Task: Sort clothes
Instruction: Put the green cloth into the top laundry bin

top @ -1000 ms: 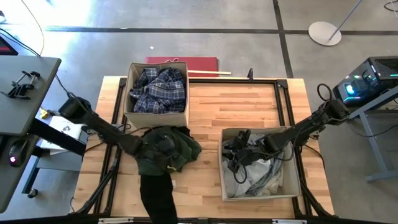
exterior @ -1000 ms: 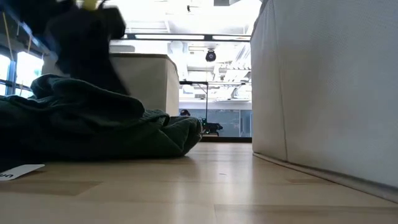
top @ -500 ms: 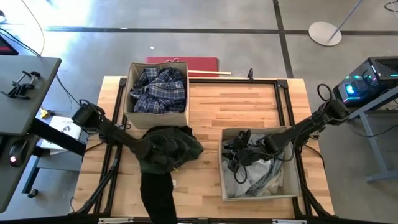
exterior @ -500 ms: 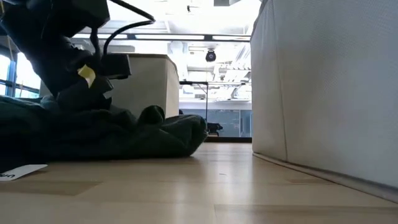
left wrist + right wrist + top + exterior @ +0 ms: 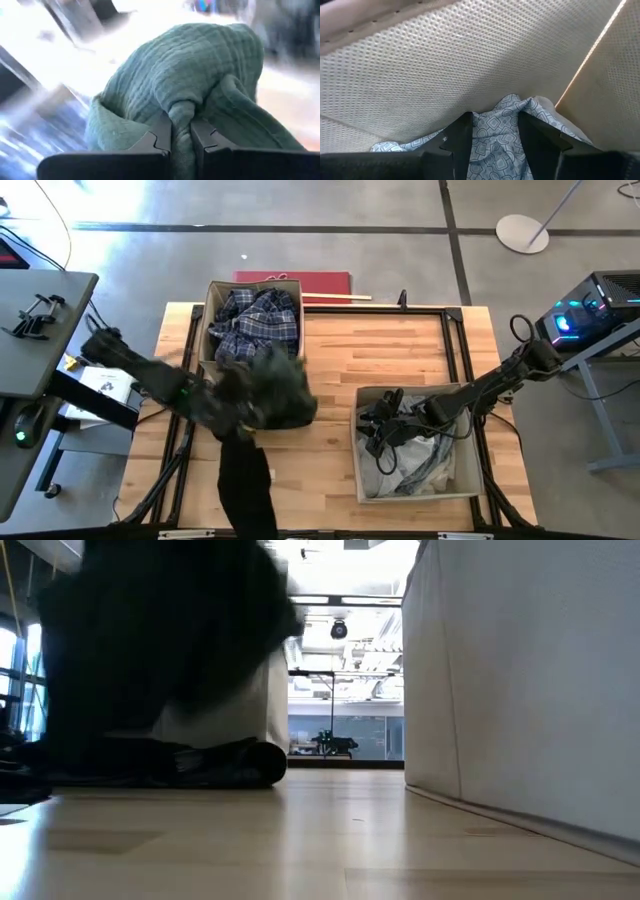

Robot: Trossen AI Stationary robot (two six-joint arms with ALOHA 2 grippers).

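My left gripper [image 5: 238, 396] is shut on a dark green garment [image 5: 282, 388], which hangs raised over the table beside the left beige box [image 5: 207, 320]. That box holds a blue-and-white plaid shirt [image 5: 255, 320]. A black garment [image 5: 245, 490] lies flat on the table, reaching the near edge. My right gripper [image 5: 372, 435] is down in the right beige box [image 5: 470, 475], part open around a pale blue patterned garment [image 5: 495, 125] that lies among other pale clothes. My left gripper pinches a bunched fold of the green garment [image 5: 181, 117] between its two fingers [image 5: 161, 135]. The rest of the garment bulges out beyond the fingertips, and in the low view it hangs clear of the table. My right gripper has a bunch of the pale patterned garment [image 5: 496, 150] between its two fingers [image 5: 460, 137], filling the gap. The fingers point toward the box's wall [image 5: 470, 60]. The garment rests in the box.
The green garment [image 5: 170, 640] hangs in front of the left box in the low view, with the black garment [image 5: 200, 765] under it. The right box's wall [image 5: 520, 680] fills that view's right side. Bare wooden table lies between the two boxes.
My left gripper has shut on the green garment, then risen and gone toward the far left, nearer the box with the plaid shirt. The green garment has been lifted off the table. The black garment has stayed on the table.
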